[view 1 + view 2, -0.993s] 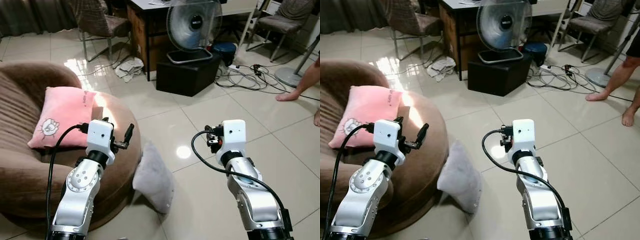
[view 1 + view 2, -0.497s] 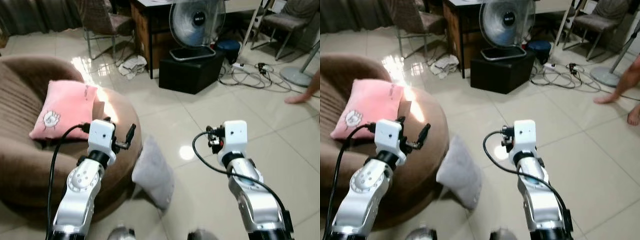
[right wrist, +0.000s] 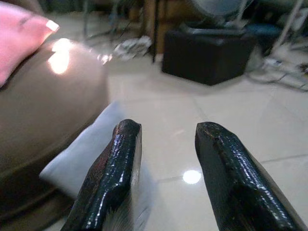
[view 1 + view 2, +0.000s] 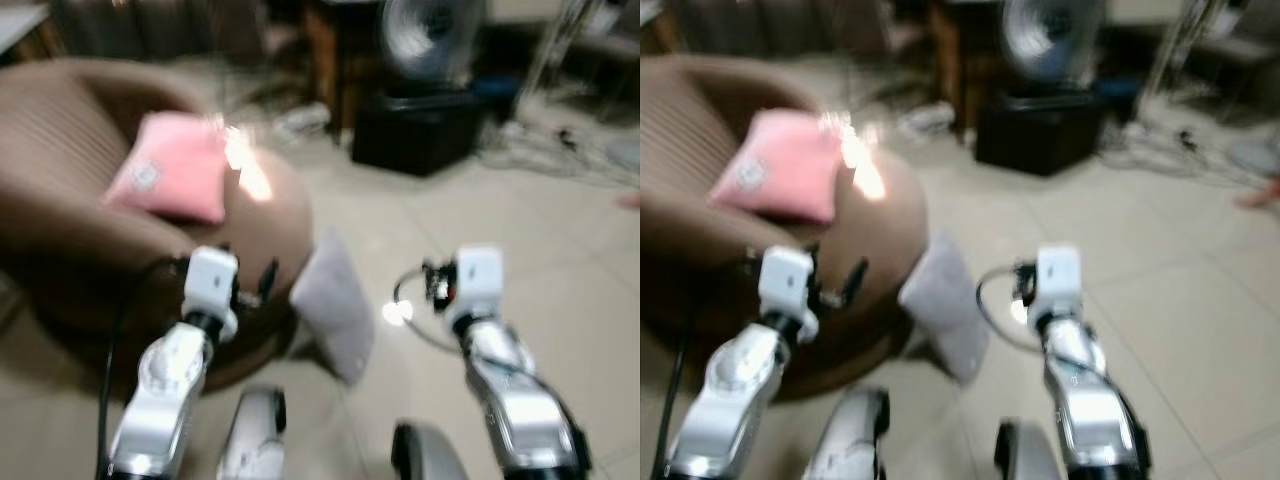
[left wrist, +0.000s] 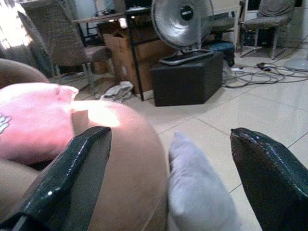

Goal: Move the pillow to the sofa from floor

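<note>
we see the grey pillow (image 4: 335, 315) on the tiled floor (image 4: 560, 230), leaning against the rounded side of the brown sofa (image 4: 60, 200), between our two arms. a pink pillow (image 4: 170, 180) with a small pale print lies up on the sofa seat, well apart from the grey one. a patch of bright light falls on the sofa's edge beside it.

beyond the sofa stands a black box (image 5: 187, 79) with a round silver fan (image 5: 182, 21) on top. to one side of it a dark table (image 5: 125, 43) and a chair (image 5: 62, 43) stand over a crumpled cloth (image 5: 117, 91) on the floor. cables (image 5: 260, 72) trail across the tiles on the other side, near a second chair (image 5: 262, 21).

our left gripper (image 5: 168, 159) hangs over the sofa's edge with its fingers (image 5: 72, 178) spread wide and nothing between them; the grey pillow lies past them, beside the sofa. our right gripper (image 3: 166, 163) hovers above the floor, its fingers (image 3: 115, 173) a moderate gap apart and holding nothing, with the pillow's pale corner behind the nearer finger.

both head views are heavily blurred, so the far furniture there is only smears. two rounded silver and dark shapes (image 4: 255, 445) at the lower edge are cut off, and we cannot tell what they are. the lower part of the pillow is partly hidden behind the nearer finger in the right wrist view.
</note>
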